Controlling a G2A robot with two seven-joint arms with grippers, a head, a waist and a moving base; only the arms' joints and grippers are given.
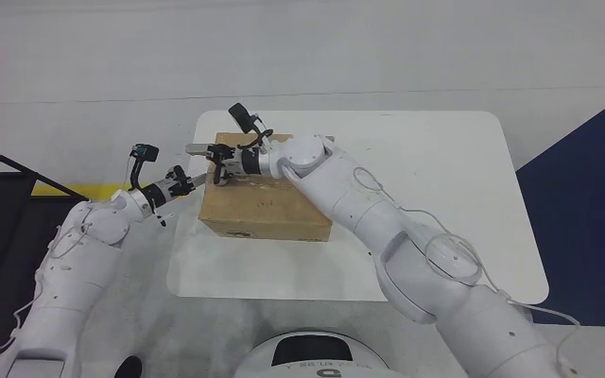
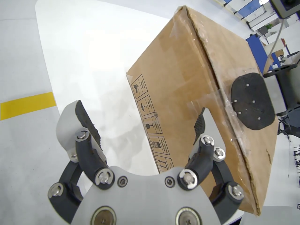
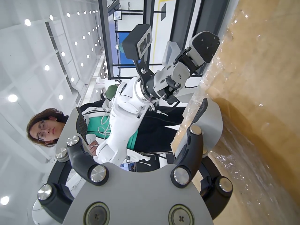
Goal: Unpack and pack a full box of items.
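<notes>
Left end effector [image 2: 140, 112] near box [image 2: 187, 76] on white table [image 2: 82, 36], grey floor [image 2: 16, 59].

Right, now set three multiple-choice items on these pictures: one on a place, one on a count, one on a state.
1. Where does the cardboard box stand?
A. on the floor
B. on the white table
C. on a shelf

2. How many boxes are on the table?
A. three
B. two
C. one

3. How is the left pincer?
A. open, gripping nothing
B. shut on the box
C. shut on a tool

Answers:
1 B: the top view shows the box resting on the table.
2 C: no second box stands there.
3 A: its fingers are spread wide beside the box's side, clamping nothing.
</notes>
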